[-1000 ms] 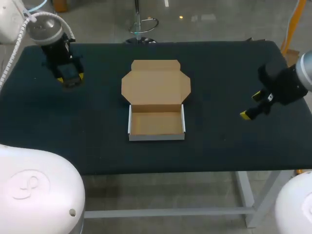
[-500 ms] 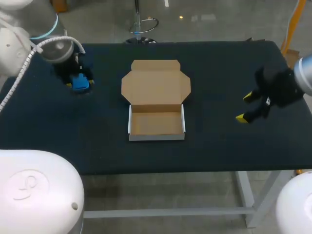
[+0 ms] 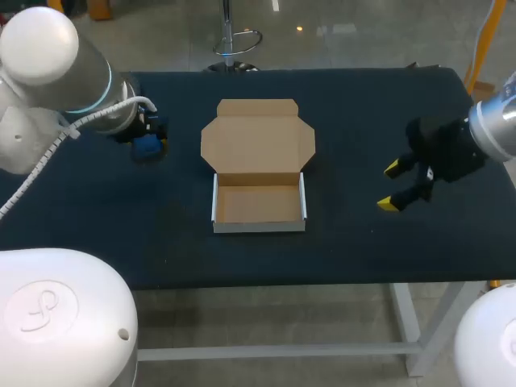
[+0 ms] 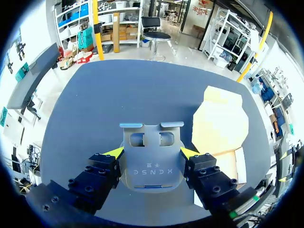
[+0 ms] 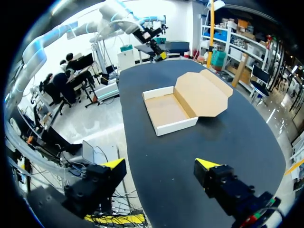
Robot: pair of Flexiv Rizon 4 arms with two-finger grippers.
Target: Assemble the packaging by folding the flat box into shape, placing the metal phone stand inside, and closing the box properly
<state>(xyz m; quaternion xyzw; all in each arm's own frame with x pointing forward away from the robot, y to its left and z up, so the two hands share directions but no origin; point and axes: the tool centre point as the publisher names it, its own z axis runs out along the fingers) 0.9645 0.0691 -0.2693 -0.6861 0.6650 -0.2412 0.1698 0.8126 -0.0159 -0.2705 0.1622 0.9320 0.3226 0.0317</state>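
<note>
The cardboard box (image 3: 258,226) sits mid-table, its tray (image 5: 167,110) folded up with white outer walls and nothing inside. Its lid (image 3: 258,135) lies flat on the far side. In the left wrist view a grey metal phone stand (image 4: 151,159) hangs over the dark table, and my left gripper (image 4: 152,153) is shut on its two sides, with the box lid (image 4: 221,123) off to one side. In the head view my left gripper (image 3: 147,145) is left of the lid, above the table. My right gripper (image 3: 391,185) hangs open to the right of the box, nothing between its fingers (image 5: 113,164).
The dark table (image 3: 363,113) carries only the box. Bare surface lies between each gripper and the box, and along the front edge.
My left arm has carried the stand rightwards, closer to the box lid. My right gripper has shifted left and a little nearer the front, towards the box, still open.
</note>
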